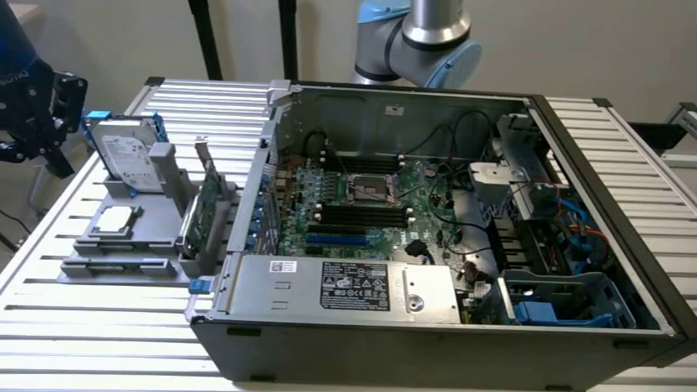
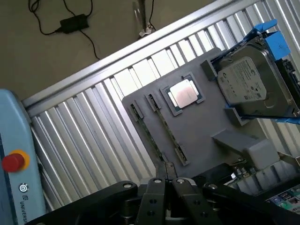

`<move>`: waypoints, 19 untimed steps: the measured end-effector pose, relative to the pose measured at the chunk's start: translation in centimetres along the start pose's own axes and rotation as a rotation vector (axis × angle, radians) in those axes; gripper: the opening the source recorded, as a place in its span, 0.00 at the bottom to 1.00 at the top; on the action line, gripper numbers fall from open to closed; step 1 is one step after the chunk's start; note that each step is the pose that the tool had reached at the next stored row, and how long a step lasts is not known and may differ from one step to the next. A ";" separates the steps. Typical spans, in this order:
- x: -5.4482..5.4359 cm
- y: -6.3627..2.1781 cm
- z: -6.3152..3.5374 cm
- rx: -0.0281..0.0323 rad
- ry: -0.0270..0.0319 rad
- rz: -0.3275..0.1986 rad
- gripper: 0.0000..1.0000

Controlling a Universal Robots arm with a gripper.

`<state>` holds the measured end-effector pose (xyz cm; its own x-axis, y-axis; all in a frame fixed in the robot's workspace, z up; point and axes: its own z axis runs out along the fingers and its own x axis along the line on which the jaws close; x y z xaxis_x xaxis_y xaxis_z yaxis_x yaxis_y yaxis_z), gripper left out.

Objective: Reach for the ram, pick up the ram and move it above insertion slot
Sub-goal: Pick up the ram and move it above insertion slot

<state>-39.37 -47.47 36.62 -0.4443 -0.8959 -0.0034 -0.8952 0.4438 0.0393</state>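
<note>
The ram (image 2: 167, 132) is a thin dark stick standing on edge in a long slot of the grey fixture (image 2: 197, 126). In the exterior view the ram (image 1: 117, 263) lies along the fixture's (image 1: 153, 214) near edge. My gripper (image 2: 168, 183) hangs above the fixture, with its black fingers (image 2: 154, 197) close together and nothing between them. It is clear of the ram. From the exterior view, the gripper (image 1: 46, 151) is at the far left, above and beside the fixture. The black memory slots (image 1: 360, 214) lie on the motherboard inside the open case.
On the fixture are a hard drive (image 2: 253, 82) in a blue bracket, a processor (image 2: 185, 93) and an upright green expansion card (image 1: 205, 214). The open computer case (image 1: 436, 327) takes up the middle of the slatted table (image 1: 98, 343). A pendant with a red button (image 2: 13, 161) lies nearby.
</note>
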 end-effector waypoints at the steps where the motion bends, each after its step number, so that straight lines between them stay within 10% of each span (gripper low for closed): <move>1: 0.0 0.00 0.01 -0.0001 0.0008 -0.018 0.11; 19: 0.0 -0.03 0.79 -0.0011 0.0116 -0.345 0.11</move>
<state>-39.37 -47.47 35.82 -0.1146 -0.9934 -0.0053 -0.9927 0.1143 0.0389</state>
